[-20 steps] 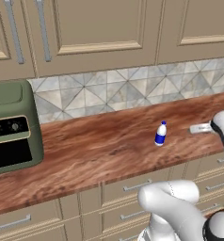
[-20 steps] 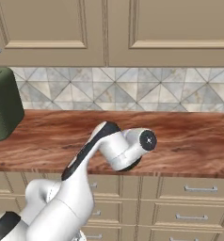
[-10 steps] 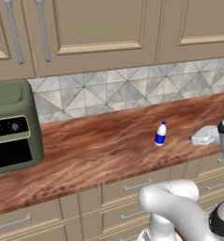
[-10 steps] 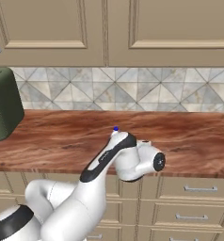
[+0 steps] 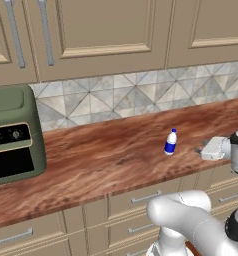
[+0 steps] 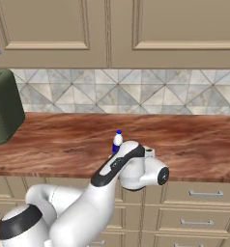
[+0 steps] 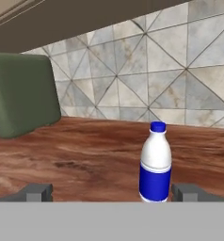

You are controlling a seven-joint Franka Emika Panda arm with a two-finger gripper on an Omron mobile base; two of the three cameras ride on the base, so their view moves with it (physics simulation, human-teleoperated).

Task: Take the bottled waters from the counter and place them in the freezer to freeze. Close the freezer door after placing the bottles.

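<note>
While the blue-capped water bottle point(image 7: 156, 162) stood upright on the reddish-brown counter point(image 5: 101, 160), the gripper point(image 7: 111, 192) faced it low and level from the near right, its two fingertips point(image 7: 37, 192) spread wide apart with nothing between them. That spacing looked chosen to leave room for the bottle's body to pass between the tips, though in the hand view the bottle sat nearer the right tip than the middle, so a small sideways correction seemed needed before closing. In the left base view the bottle point(image 5: 170, 142) stood clear of the tiled backsplash point(image 5: 141, 95) and well to the right of the olive-green toaster oven point(image 5: 13, 135), which left open counter around it for a side approach. From the right base view, the bottle point(image 6: 117, 140) showed just behind the arm's wrist. The freezer step was not yet begun.
</note>
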